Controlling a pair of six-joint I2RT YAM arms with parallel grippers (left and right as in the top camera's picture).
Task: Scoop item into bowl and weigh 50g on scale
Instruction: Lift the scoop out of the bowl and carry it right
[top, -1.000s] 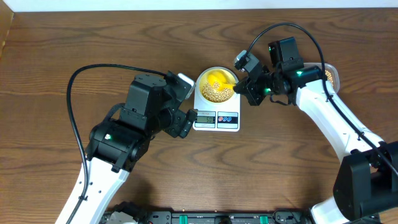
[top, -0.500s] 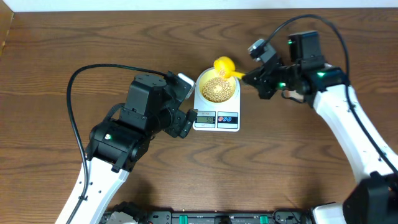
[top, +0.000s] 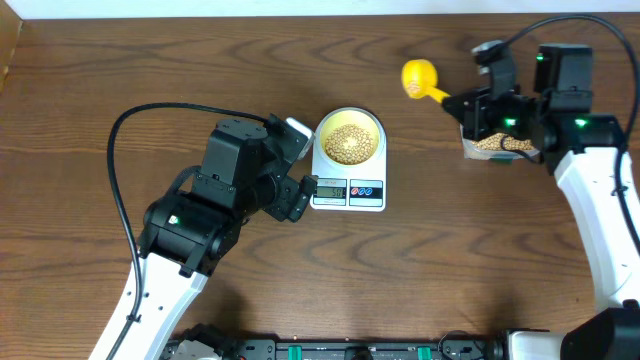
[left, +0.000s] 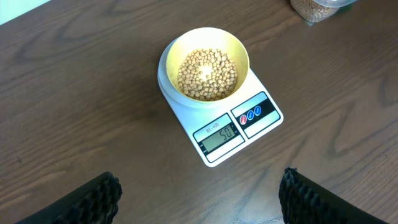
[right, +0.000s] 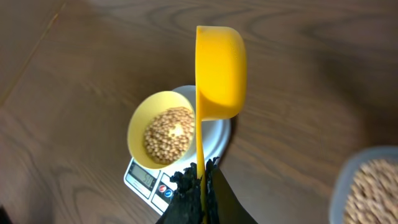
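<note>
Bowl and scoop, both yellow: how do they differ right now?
The bowl is pale yellow, the scoop brighter. The bowl rests on the scale holding beans; the scoop hangs in the air, turned on its side, its long handle pinched by the right gripper. The bowl has no handle. Both are round and cupped.

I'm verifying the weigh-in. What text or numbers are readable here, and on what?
"50": on the display of the scale.
Small print above the display: too small to read.
Marks on the buttons: blurred.
Bowl and scoop: no text.
</note>
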